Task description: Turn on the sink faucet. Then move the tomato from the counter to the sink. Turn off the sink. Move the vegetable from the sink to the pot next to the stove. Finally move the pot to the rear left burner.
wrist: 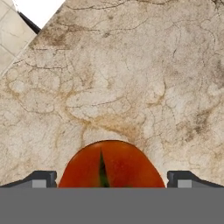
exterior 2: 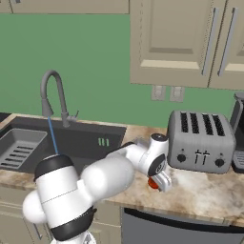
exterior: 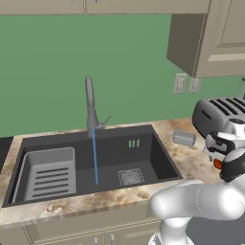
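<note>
Closest to us, the tomato (wrist: pixel 111 165) sits on the counter (wrist: pixel 131 78), directly between our two finger tips (wrist: pixel 41 179). We see our gripper (wrist: pixel 111 181) spread wide, its jaws standing off either side of the fruit and grasping nothing. Further left, water runs from the sink faucet (exterior: pixel 90 103) into the sink (exterior: pixel 110 158). Our toaster (exterior 2: pixel 201 140) stands just behind the hand.

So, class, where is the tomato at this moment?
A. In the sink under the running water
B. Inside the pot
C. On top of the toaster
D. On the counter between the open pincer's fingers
D: the hand view shows the tomato on the counter, between the open pincer fingers.
</note>
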Robot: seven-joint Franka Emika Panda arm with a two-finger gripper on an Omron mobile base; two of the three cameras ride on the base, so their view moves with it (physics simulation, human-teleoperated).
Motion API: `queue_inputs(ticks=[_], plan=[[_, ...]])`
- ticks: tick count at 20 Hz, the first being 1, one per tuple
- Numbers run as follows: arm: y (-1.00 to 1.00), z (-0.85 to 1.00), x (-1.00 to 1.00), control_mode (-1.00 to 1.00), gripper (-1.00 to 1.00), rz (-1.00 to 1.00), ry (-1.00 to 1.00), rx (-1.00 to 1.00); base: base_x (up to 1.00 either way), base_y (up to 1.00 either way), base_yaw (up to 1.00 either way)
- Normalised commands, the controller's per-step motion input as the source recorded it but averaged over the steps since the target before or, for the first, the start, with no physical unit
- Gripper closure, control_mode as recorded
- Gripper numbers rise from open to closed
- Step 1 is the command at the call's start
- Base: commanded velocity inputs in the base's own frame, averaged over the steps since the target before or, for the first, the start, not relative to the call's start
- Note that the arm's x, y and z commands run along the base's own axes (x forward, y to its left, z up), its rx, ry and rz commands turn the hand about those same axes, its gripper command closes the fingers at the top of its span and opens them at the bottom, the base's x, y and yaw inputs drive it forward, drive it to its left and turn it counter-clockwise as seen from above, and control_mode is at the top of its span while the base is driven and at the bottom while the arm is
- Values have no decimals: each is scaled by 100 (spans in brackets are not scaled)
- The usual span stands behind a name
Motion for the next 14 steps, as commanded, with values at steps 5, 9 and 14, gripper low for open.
queue_inputs(ticks=[5, 9, 14], plan=[[-1, -13, 0, -100, -100, 1, 0, 0, 0, 0, 0], [-4, -11, 5, -100, -100, 2, 0, 0, 0, 0, 0], [-1, -16, 0, -100, 100, 1, 0, 0, 0, 0, 0]])
